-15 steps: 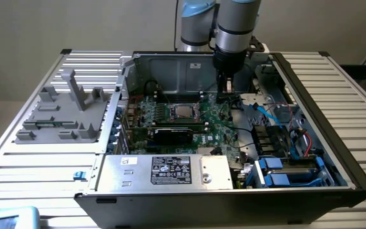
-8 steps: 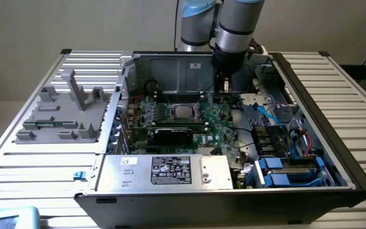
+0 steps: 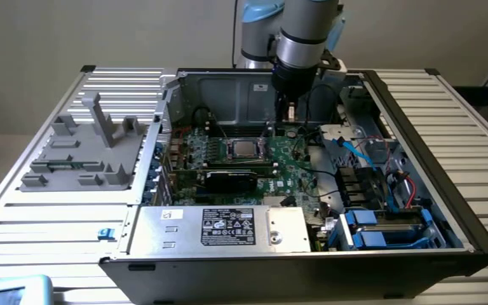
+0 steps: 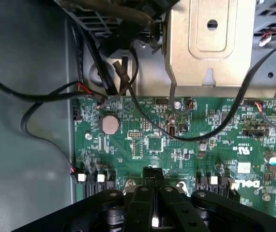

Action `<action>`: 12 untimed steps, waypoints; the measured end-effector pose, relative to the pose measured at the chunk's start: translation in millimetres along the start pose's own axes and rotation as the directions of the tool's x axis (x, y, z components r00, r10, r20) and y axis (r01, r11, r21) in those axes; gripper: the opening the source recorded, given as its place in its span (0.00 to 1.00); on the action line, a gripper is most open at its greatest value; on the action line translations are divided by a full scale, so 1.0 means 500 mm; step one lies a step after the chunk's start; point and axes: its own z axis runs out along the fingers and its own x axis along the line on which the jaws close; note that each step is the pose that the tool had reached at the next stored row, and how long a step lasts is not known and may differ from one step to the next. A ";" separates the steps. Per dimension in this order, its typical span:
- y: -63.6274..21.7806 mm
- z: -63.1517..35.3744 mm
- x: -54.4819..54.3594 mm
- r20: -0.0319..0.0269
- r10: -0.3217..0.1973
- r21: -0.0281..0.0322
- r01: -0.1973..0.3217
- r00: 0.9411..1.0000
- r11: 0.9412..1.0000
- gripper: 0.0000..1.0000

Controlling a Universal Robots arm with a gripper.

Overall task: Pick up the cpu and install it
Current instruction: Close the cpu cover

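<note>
The cpu is a small square chip with a dull silver top. It lies flat in the socket frame on the green motherboard inside the open computer case. My gripper hangs above the board, toward the back of the case and to the exterior view's right of the cpu, not touching it. In the wrist view the gripper has its black fingers pressed together with nothing between them, over the motherboard near a round coin battery.
A black graphics card sits just in front of the socket, and a silver power supply box lies at the case front. A blue drive bay and loose cables fill the right side. A grey parts fixture stands outside, at the exterior view's left.
</note>
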 end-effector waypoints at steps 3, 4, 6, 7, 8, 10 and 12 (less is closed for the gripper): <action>-0.025 0.001 0.000 0.000 0.000 0.000 0.000 1.000 1.000 0.11; -0.034 0.002 0.000 0.000 0.000 0.000 0.000 1.000 1.000 0.11; -0.051 0.002 0.000 0.000 0.000 0.000 0.000 1.000 1.000 0.11; -0.059 0.003 0.000 0.000 0.000 0.000 0.000 1.000 1.000 0.11; -0.065 0.003 -0.001 0.000 0.000 0.000 0.000 1.000 1.000 0.11; -0.074 0.004 -0.001 0.000 0.000 0.000 0.000 1.000 1.000 0.11; -0.077 0.004 -0.001 0.000 0.000 0.000 0.000 1.000 1.000 0.11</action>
